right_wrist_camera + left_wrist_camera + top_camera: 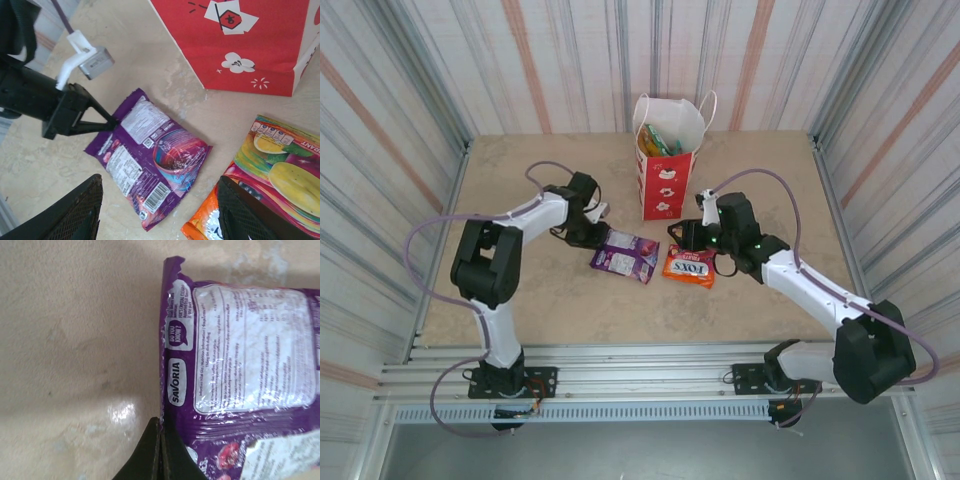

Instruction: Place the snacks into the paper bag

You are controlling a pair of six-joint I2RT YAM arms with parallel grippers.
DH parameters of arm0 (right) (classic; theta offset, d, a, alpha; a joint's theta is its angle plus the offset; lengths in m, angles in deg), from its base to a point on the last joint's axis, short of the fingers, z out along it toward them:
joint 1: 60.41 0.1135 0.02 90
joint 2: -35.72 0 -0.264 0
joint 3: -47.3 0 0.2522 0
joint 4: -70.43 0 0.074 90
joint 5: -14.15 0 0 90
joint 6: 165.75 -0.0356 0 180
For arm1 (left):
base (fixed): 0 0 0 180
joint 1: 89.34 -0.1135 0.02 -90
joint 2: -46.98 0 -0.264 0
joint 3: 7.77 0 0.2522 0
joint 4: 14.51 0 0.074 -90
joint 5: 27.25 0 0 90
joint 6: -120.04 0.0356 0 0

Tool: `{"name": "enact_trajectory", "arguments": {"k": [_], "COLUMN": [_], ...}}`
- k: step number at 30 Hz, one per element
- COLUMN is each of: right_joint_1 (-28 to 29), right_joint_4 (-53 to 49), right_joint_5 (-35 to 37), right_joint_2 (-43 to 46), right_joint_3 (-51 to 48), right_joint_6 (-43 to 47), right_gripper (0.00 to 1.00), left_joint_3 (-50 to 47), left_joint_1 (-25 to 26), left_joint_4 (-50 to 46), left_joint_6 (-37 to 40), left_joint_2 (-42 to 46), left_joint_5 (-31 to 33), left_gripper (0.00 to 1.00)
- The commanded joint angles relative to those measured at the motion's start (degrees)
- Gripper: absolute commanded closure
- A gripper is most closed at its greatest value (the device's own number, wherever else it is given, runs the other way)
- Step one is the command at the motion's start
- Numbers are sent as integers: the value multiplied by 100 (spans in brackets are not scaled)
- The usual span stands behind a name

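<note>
The paper bag [665, 170] stands upright at the back centre, with green and orange snacks [658, 140] showing in its open top. In front of it a purple packet [625, 253] lies flat, label side up. My left gripper [594, 233] is shut, its fingertips [160, 440] pinching the purple packet [240, 355] at its left edge. The red-orange FOX'S packet [690, 266] lies to the right of the purple one. My right gripper [160, 215] hovers open above the gap between the purple packet [150, 150] and the FOX'S packet [270, 185], holding nothing.
The bag's red lower band [240, 40] is close behind both packets. My left arm's gripper [107, 122] and its grey camera mount [95, 60] reach in from the left. Striped walls enclose the tabletop [520, 300] on three sides.
</note>
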Motion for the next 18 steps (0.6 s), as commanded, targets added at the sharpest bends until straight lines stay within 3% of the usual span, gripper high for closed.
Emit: {"name": "enact_trajectory", "arguments": {"k": [1, 8, 18], "right_joint_1": [-43, -48, -186], "right_joint_4": [188, 249, 453], "right_joint_5": [123, -15, -1187], "right_joint_2": [286, 603, 573], "right_joint_3": [-91, -92, -49], "right_joint_6": [349, 874, 1614], "right_gripper": [38, 38, 33], "left_joint_3": [72, 139, 740], "left_joint_1": [-46, 64, 551], "left_joint_4": [-436, -708, -1124], "left_joint_6": [418, 1354, 2734], "left_joint_2": [618, 1364, 1948], "left_joint_5": [-21, -490, -492], "left_gripper": [100, 100, 100]}}
